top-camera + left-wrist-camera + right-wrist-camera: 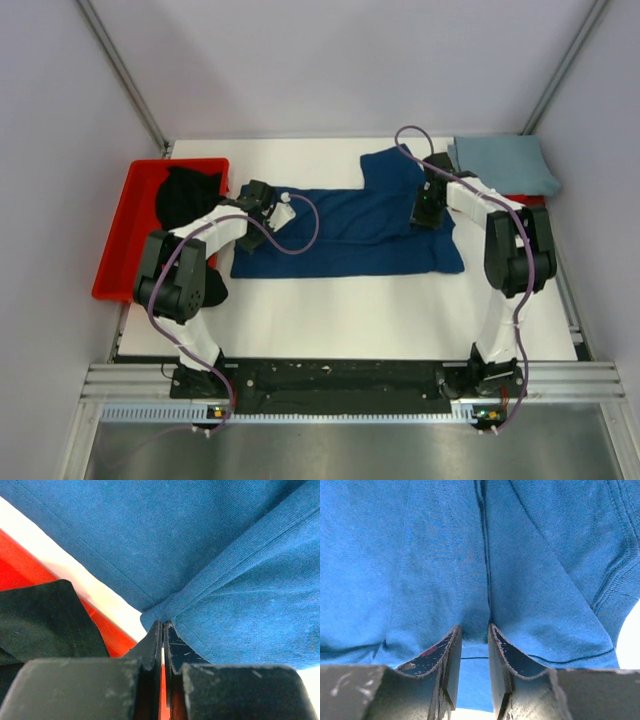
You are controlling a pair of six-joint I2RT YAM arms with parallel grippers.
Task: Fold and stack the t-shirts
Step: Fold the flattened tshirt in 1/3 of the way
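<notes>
The navy blue t-shirt (350,225) lies spread across the middle of the white table, one sleeve pointing to the back. My left gripper (258,200) is shut on a bunched corner of its left edge (165,612). My right gripper (424,212) is down on the shirt's right part, its jaws nearly together on a raised crease of the blue cloth (485,595). The black t-shirt (187,195) lies crumpled in the red tray and shows in the left wrist view (40,625). The pale grey-blue t-shirt (505,165) lies folded at the back right corner.
The red plastic tray (120,240) stands at the table's left edge, and its rim (20,570) is close to my left gripper. A small red object (530,200) peeks out under the grey-blue shirt. Grey walls close in both sides and the back.
</notes>
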